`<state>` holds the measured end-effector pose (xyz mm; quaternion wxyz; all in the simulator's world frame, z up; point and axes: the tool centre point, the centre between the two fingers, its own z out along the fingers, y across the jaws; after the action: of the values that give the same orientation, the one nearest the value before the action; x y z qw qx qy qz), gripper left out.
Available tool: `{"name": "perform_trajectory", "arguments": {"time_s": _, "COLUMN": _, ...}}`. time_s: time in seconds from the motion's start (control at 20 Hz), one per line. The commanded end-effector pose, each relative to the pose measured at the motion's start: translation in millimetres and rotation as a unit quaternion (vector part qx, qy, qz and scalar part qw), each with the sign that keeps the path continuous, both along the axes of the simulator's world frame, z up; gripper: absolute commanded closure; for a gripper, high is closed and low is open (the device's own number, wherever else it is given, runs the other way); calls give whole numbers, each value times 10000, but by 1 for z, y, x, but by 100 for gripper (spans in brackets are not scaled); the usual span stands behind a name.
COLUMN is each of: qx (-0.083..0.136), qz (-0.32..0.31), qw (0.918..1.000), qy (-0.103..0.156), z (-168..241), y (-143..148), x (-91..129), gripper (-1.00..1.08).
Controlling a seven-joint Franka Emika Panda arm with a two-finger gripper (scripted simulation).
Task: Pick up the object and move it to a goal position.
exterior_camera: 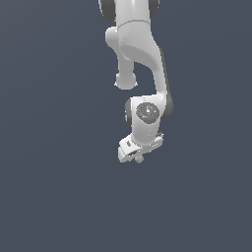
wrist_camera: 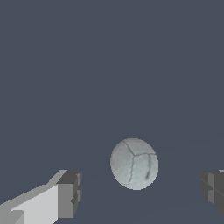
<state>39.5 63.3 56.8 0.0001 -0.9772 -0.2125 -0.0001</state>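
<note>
Between the fingers (wrist_camera: 70, 194) of the gripper (wrist_camera: 142, 192) sits the ball (wrist_camera: 134, 163), approx. centred; jaws released, not touching it yet.

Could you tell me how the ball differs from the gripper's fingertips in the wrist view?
The ball is round; the fingertips are blocky and square-edged. The ball is pale grey-green with dark crack-like lines; the fingertips are plain dark grey. The ball is one piece sitting between the fingertips, which stand apart on either side without touching it. The gripper is open.
</note>
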Motion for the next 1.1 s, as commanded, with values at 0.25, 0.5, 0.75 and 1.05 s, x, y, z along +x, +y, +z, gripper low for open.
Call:
{"name": "perform_trajectory", "arguments": {"time_s": 0.25, "qx": -2, "qz": 22, "qw": 10000, "qy": 2, "z": -33, "y": 0, "x": -1, "gripper": -92}}
{"name": "perform_trajectory", "arguments": {"time_s": 0.5, "qx": -2, "qz": 22, "qw": 10000, "qy": 2, "z": -36, "y": 0, "x": 0, "gripper": 108}}
{"name": "perform_trajectory", "arguments": {"time_s": 0.75, "qx": -2, "qz": 22, "qw": 10000, "qy": 2, "z": -36, "y": 0, "x": 0, "gripper": 108}}
{"name": "perform_trajectory", "arguments": {"time_s": 1.05, "qx": -2, "qz": 22, "qw": 10000, "qy": 2, "z": -35, "y": 0, "x": 0, "gripper": 108}}
